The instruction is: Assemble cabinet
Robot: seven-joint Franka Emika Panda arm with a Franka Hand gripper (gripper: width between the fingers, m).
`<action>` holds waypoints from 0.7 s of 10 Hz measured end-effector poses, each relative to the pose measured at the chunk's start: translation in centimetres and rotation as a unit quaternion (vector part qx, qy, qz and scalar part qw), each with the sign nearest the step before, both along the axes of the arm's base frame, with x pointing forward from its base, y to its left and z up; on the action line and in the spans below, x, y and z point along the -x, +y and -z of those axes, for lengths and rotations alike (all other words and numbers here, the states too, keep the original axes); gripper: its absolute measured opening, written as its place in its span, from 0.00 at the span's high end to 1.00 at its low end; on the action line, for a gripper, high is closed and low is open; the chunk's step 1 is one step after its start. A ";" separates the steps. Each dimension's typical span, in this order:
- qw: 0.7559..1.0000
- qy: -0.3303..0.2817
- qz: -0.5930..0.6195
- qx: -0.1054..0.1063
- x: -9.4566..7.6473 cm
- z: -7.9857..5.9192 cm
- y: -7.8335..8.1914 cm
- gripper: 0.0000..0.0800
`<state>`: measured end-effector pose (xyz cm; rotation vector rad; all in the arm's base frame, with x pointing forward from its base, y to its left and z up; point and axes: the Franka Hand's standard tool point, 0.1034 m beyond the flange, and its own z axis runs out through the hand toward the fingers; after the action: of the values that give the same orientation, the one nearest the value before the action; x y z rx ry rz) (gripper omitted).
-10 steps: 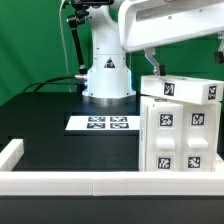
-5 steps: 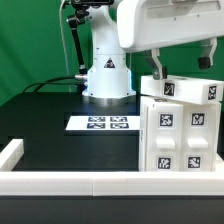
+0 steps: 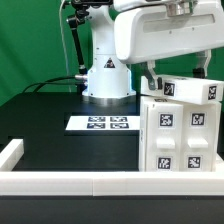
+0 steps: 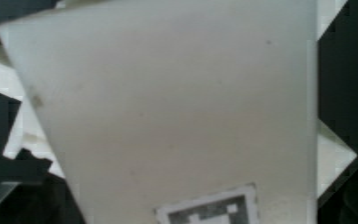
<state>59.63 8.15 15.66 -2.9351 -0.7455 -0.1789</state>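
The white cabinet body point(image 3: 176, 135) stands at the exterior view's right, with several black-and-white tags on its front. A tagged white block point(image 3: 190, 90) lies across its top. My gripper point(image 3: 178, 76) hangs just above that block, and its dark fingers point(image 3: 151, 74) are spread wide on either side of it. In the wrist view a white cabinet panel point(image 4: 176, 110) with one tag near its edge fills the picture. The gripper point(image 4: 194, 205) is open, with dark fingertips point(image 4: 12, 200) at both sides and the panel between them. I cannot tell whether they touch it.
The marker board point(image 3: 103, 124) lies flat on the black table in front of the robot base point(image 3: 107, 78). Low white border rails run along the near edge point(image 3: 70, 185) and the exterior view's left point(image 3: 12, 152). A green backdrop stands behind.
The hand has come down and toward the exterior view's left, a little closer to the cabinet's top block. The cabinet has not moved.
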 end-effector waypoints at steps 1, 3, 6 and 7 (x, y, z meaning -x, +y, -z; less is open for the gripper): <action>1.000 0.000 0.000 0.000 0.0 0.0 0.0 0.00; 1.000 0.000 0.001 0.000 0.0 0.0 -0.1 0.31; 0.998 0.007 0.069 -0.008 0.0 0.0 0.0 0.30; 0.987 0.007 0.158 -0.020 0.1 0.0 0.1 0.30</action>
<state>59.57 8.23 15.62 -2.9940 -0.2665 -0.1942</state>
